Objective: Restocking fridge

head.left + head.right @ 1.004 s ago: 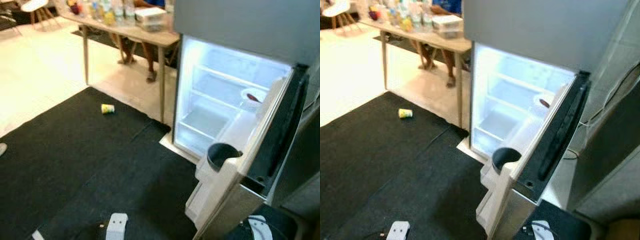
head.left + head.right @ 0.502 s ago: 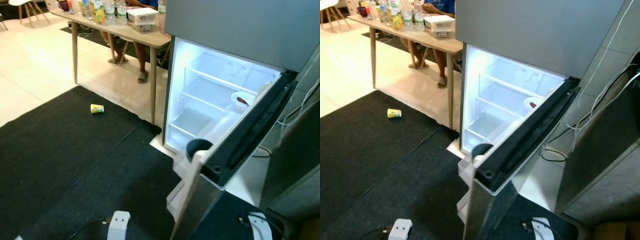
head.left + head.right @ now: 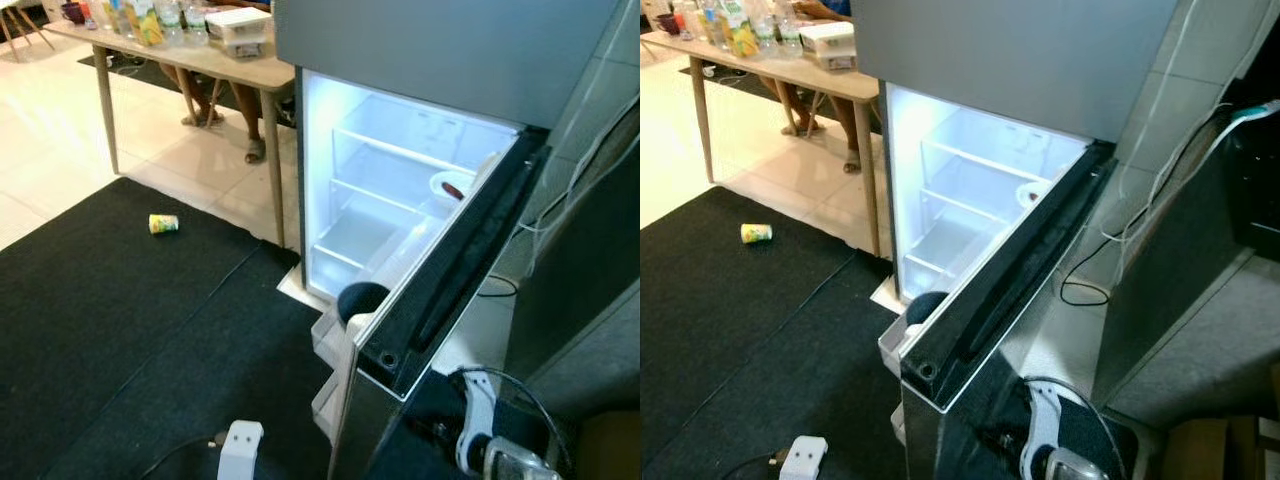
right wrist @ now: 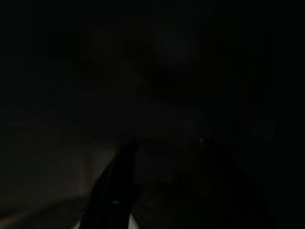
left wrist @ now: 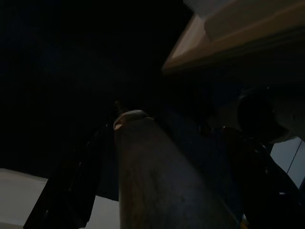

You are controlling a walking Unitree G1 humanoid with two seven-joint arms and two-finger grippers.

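1. My fridge point(image 3: 400, 200) stands lit at 12 o'clock, its door point(image 3: 450, 270) swung out toward me at 1 o'clock, the black seal edge facing up.
2. A bowl point(image 3: 450, 187) holding something red sits on the middle shelf at the right side; the other shelves point(image 3: 390, 160) look bare.
3. A dark round tub point(image 3: 362, 300) rests in the door's rack, just behind the door's near corner.
4. The open door stands between me and the fridge's lower right side.
5. At 10 o'clock a can point(image 3: 163, 223) lies on its side on the black mat point(image 3: 120, 330), well apart from the fridge.
6. At 11 o'clock a wooden table point(image 3: 200, 62) carries bottles point(image 3: 150, 15) and a white box point(image 3: 237, 24); a seated person's legs point(image 3: 250, 125) show beneath it.
7. Cables point(image 3: 1180, 150) trail down the wall at 2 o'clock.
8. My left gripper point(image 5: 143, 191) hangs in deep shade with a long pale shape between its dark fingers point(image 5: 66, 191); I cannot tell if it grips.
9. My right gripper point(image 4: 157, 191) hangs in near-total dark; its grip I cannot tell.
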